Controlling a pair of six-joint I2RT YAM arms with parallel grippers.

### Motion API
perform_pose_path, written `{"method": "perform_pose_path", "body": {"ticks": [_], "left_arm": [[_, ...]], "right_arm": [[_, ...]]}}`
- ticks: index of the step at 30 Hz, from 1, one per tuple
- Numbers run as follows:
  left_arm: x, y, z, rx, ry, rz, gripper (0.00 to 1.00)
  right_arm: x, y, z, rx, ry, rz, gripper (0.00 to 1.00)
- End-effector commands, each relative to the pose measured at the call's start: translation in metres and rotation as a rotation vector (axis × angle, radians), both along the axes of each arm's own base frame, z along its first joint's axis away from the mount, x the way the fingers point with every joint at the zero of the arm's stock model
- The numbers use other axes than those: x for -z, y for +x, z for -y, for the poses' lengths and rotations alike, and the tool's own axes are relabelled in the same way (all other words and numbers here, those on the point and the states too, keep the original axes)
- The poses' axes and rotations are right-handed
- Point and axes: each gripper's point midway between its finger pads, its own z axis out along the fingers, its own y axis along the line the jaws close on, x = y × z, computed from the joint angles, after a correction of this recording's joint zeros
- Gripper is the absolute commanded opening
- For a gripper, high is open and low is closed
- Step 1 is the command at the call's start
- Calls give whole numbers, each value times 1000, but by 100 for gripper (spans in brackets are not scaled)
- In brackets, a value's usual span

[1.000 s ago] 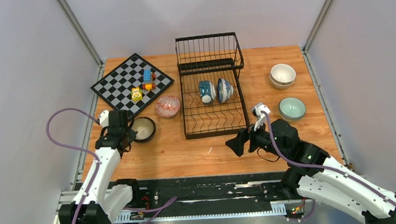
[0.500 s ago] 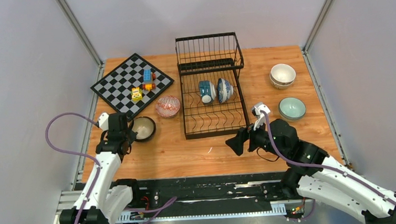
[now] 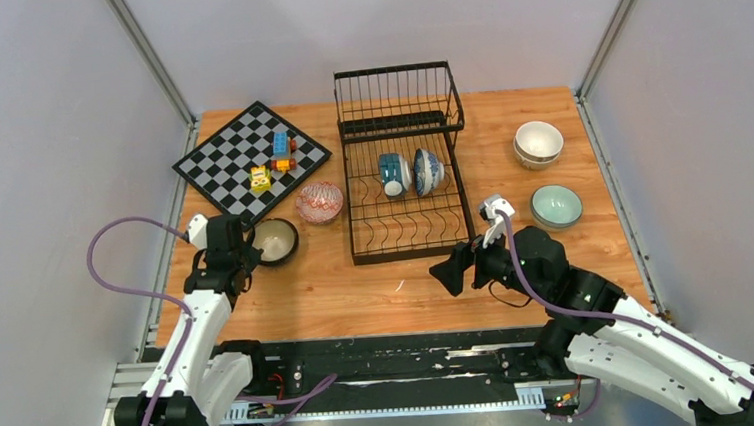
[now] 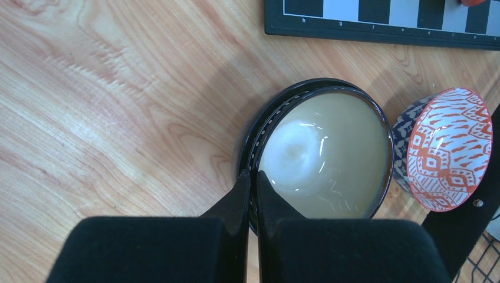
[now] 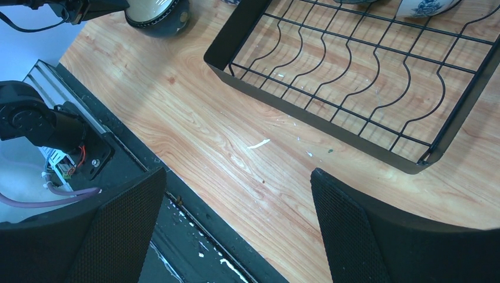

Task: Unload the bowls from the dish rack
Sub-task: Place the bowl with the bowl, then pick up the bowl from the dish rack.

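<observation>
- The left claw (image 4: 252, 177) is pinched tight on the dark bowl (image 4: 324, 153). The wrist view shows the near-left rim running right between the two tips.
- That dark bowl, cream inside, sits out on the table (image 3: 359, 294) at the lower left of the overhead view, well left of the rack (image 3: 352, 205).
- The red bowl (image 4: 451, 156) is upright just right of the dark one. They are so close I cannot tell if they touch.
- The rack stands in the middle of the overhead view, with its taller back section toward the top edge.
- Two bowls are in there, on edge and side by side across the middle wires. The teal bowl (image 3: 393, 174) is on the left and the blue-white bowl (image 3: 428, 171) on the right.
- The right claw (image 5: 237, 174) is spread wide with nothing between its fingers.
- It hangs over bare wood just below the rack's near edge, toward the right corner. In its own view the rack's near rim cuts across the upper right.
- Over at the right of the overhead view the white bowls (image 3: 539, 144) are stacked on the table, off the rack's right side.
- The mint bowl (image 3: 557, 205) lies upright just below them, also on the wood.
- At the upper left is a chessboard (image 3: 219, 164) set cornerwise, with a few blocks (image 3: 274, 160) on it.
</observation>
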Motion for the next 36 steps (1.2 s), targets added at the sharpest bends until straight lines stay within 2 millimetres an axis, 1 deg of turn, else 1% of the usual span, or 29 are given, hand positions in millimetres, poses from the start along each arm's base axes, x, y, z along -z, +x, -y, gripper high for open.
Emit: {"method": "perform_pose_path", "body": {"ticks": [1, 2, 7, 11, 14, 18, 20, 22, 24, 26, 30, 31, 33, 36], "left_arm": [[12, -6, 9, 27, -48, -37, 3], [12, -6, 9, 29, -47, -37, 6], [6, -7, 8, 43, -31, -41, 31], [-7, -7, 5, 49, -6, -27, 48], [-23, -8, 1, 59, 31, -10, 60], [-50, -9, -3, 86, 84, 47, 74], [-63, -10, -2, 115, 97, 75, 80], [-74, -8, 3, 177, 114, 102, 83], [-86, -6, 13, 245, 105, 151, 84], [-98, -2, 29, 327, 73, 213, 85], [-115, 3, 62, 447, 46, 294, 84], [-120, 3, 79, 502, 48, 320, 83], [-130, 3, 107, 574, 58, 367, 83], [-143, 3, 155, 695, 52, 421, 81]], "right_arm": [[6, 0, 1, 8, -13, -7, 95], [6, 0, 1, 9, -13, -6, 96], [5, 0, 1, 7, -11, -6, 96], [1, 1, 1, 8, -11, 4, 96], [-3, 2, 2, 8, -15, 21, 96], [-10, 6, 7, 21, -42, 57, 96], [-13, 8, 9, 25, -57, 71, 96], [-17, 11, 10, 32, -73, 83, 96], [-19, 16, 13, 58, -93, 86, 96], [-21, 23, 18, 102, -124, 90, 96], [-9, 45, 36, 233, -244, 46, 95], [-5, 51, 41, 269, -274, 28, 95], [4, 60, 49, 322, -302, -12, 94], [15, 68, 59, 379, -290, -71, 92]]}}
